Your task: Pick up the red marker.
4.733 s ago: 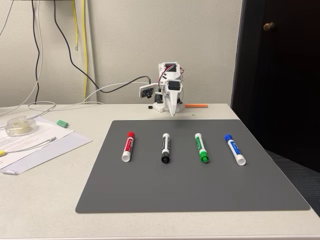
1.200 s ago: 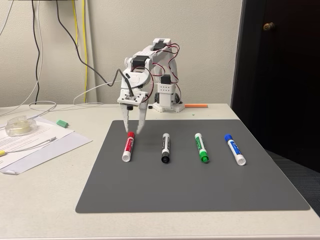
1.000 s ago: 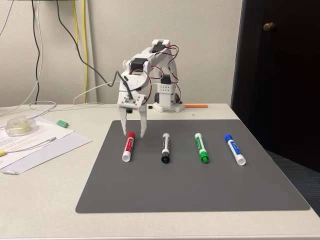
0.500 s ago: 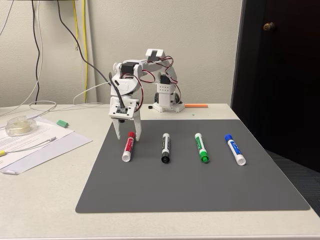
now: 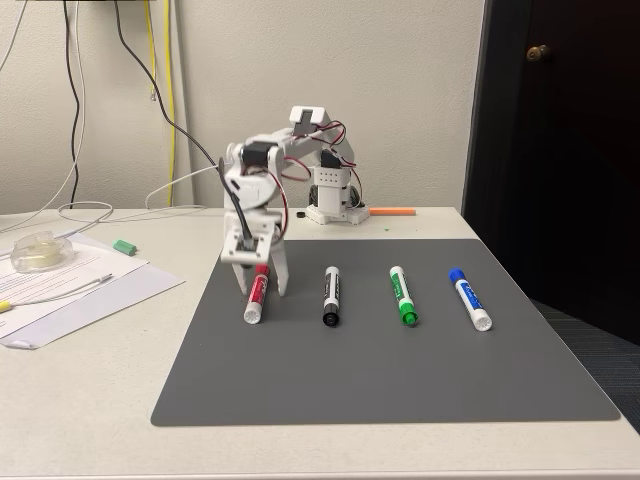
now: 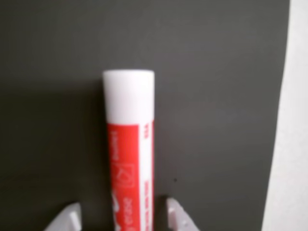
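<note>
Wrist view: parted pincer (image 6: 124,216) straddles red marker (image 6: 130,159).

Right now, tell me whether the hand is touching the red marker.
Apart. In the wrist view, dark mat shows between the red marker and each fingertip of the hand, which straddles it, open.

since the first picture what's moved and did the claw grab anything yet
The arm unfolded from its tucked pose at the back of the table, swung forward to the left side of the fixed view and lowered. The claw now straddles the red marker, open, one finger on each side; nothing is gripped yet. The red marker, black marker, green marker and blue marker lie where they were on the grey mat.
</note>
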Tool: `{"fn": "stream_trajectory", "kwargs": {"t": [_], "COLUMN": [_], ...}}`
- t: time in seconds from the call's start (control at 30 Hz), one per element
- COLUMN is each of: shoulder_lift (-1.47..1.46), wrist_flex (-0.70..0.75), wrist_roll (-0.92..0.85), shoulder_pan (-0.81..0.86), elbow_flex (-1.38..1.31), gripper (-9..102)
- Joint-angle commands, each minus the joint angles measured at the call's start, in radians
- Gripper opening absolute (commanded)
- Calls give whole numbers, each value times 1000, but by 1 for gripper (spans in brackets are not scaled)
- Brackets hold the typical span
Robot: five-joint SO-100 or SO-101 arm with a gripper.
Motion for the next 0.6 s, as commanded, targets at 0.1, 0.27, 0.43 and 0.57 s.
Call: {"fn": "stream_trajectory", "kwargs": {"t": [0.1,0.27,0.43,0.57], "shoulder_lift": [-8,-25,-34,-34], "wrist_flex": [-25,-46,-55,-55], "wrist_roll": [11,23,26,26], "shoulder_pan": [-18,-25,-28,-26], "elbow_flex": [-32,-32,-32,-32], "gripper": [27,17,10,6]}}
